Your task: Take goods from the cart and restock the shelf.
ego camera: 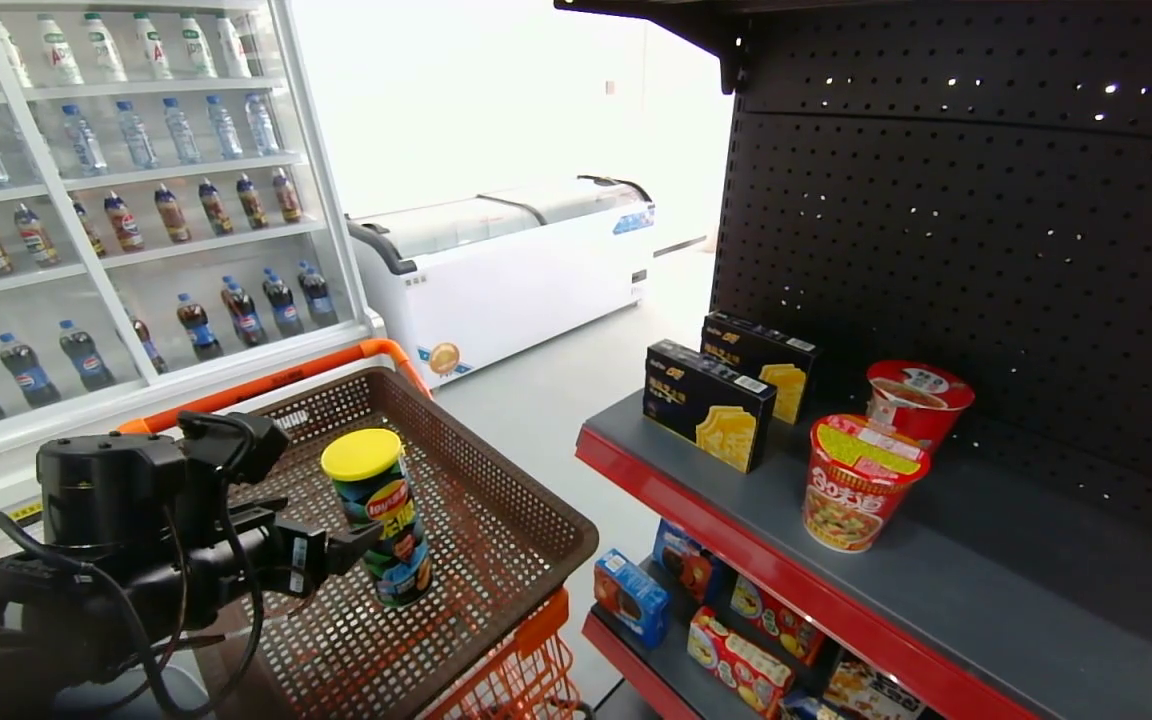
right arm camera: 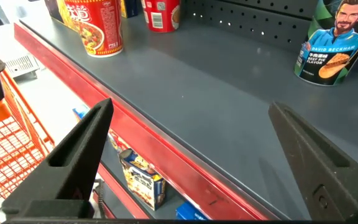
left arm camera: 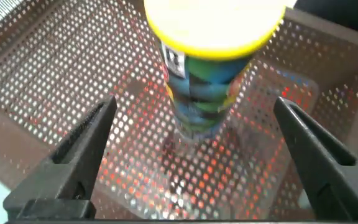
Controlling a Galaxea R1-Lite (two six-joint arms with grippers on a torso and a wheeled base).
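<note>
A tall chips can [ego camera: 377,515] with a yellow lid stands upright in the cart's brown perforated basket [ego camera: 511,500]. My left gripper [ego camera: 341,548] is at the can's left side, level with its lower half. In the left wrist view the can [left arm camera: 207,81] rises just ahead of the left gripper [left arm camera: 196,107], whose open fingers [left arm camera: 86,146] stand wide of it on both sides, touching nothing. My right gripper [right arm camera: 191,111] is open and holds nothing above the red front edge of the grey shelf [right arm camera: 229,118]. Another chips can [right arm camera: 328,43] stands farther back on that shelf.
On the shelf [ego camera: 986,590] stand two red noodle cups [ego camera: 856,480] and two black boxes [ego camera: 708,402]; its right part holds a chips can. Snack packs [ego camera: 736,660] fill the lower shelf. A bottle cooler [ego camera: 116,200] stands behind the cart, a chest freezer [ego camera: 506,260] beyond.
</note>
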